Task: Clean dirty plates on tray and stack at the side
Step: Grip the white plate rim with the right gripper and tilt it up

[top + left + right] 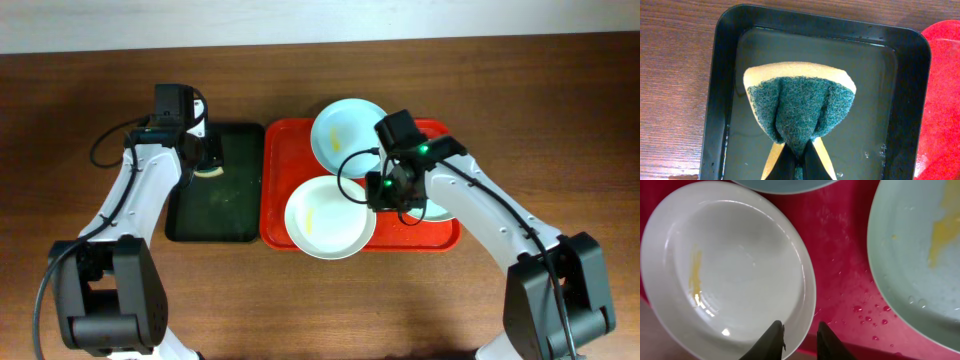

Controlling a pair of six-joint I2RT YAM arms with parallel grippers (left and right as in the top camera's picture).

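Beneath the right hand [799, 327], the white plate [730, 265] lies on the red tray [840, 255], a yellow smear on its far left side. The hand's fingers stand narrowly apart, one over the plate's bowl and one outside it, with the rim between them. They do not pinch that rim yet. To that hand's right sits the mint green plate [910, 255], streaked yellow and beaded with water. Ahead of the hand lies the pale blue plate [345, 135], also marked. The left hand [799, 161] is clamped on a folded green-and-yellow sponge [800, 107], which sticks out ahead of it over the black tray [715, 100] holding shallow water.

By the look of it, the job has barely begun. All three plates sit on the red tray, each showing yellow residue, and nothing is stacked on the counter [300, 310] at either side. Every wipe and every move to a stack is left to do.

From overhead, the right arm covers most of the mint green plate. The right wrist view cuts the blue plate to a sliver. Only the tips of the left hand's fingers show, and whether the sponge touches the water is unclear.
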